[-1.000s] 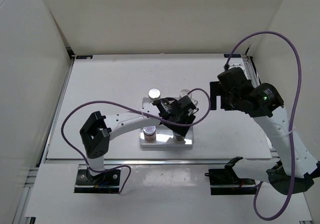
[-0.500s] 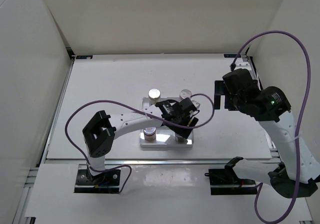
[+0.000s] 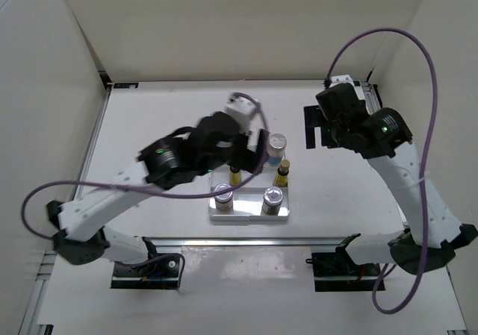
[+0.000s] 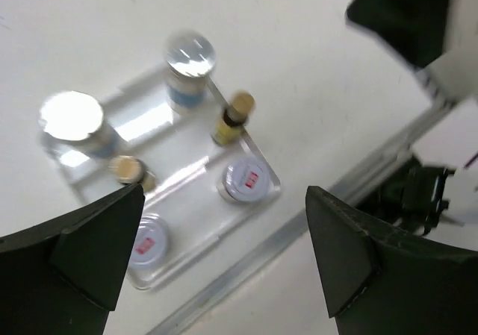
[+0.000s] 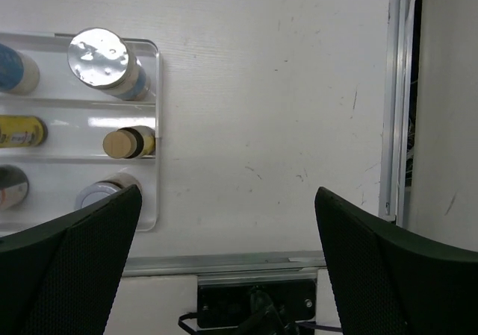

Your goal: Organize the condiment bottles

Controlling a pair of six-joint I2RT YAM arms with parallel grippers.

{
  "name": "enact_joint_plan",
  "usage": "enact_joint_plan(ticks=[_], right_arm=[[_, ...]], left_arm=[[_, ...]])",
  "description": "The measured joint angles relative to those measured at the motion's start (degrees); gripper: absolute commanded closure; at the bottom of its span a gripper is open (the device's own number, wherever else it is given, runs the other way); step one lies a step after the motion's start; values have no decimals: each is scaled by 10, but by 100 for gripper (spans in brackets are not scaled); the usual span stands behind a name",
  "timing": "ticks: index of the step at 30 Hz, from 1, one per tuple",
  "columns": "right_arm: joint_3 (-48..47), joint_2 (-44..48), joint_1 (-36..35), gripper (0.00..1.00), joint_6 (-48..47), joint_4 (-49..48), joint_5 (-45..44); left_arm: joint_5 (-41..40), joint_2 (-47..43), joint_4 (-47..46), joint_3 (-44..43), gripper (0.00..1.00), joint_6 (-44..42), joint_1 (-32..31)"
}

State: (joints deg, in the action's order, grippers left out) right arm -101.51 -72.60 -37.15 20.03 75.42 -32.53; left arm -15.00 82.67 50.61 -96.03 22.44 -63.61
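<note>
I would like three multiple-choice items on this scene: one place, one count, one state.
1. The two short silver-lidded jars with reddish labels stand in which row of the clear ridged rectangular tray? A nearest the arm bases; B middle; C farthest.
2. How many bottles stand on the tray? A four; B five; C six.
3. The left jaws are: A shut on a jar; B open, empty; C shut on the tray.
1 A: top view shows them at the near edge. 2 C: left wrist view shows six. 3 B: nothing lies between them.
</note>
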Motion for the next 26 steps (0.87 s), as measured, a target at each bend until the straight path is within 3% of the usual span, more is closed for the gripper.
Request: enact_joint_plan(ticks=[4, 11, 15, 26], right_arm=[[-13, -39, 0, 0, -32, -5, 41], [10, -7, 0, 0, -53, -27, 126], [13, 6, 0, 0, -60, -33, 137], [20, 6, 0, 0, -89, -35, 112]], left_arm=[[-143, -147, -11, 12, 0, -6, 3], [-321, -377, -1, 205, 0, 25, 87], [-353, -414, 28, 261, 0, 24, 103], [-431, -407, 59, 276, 0, 23, 107]])
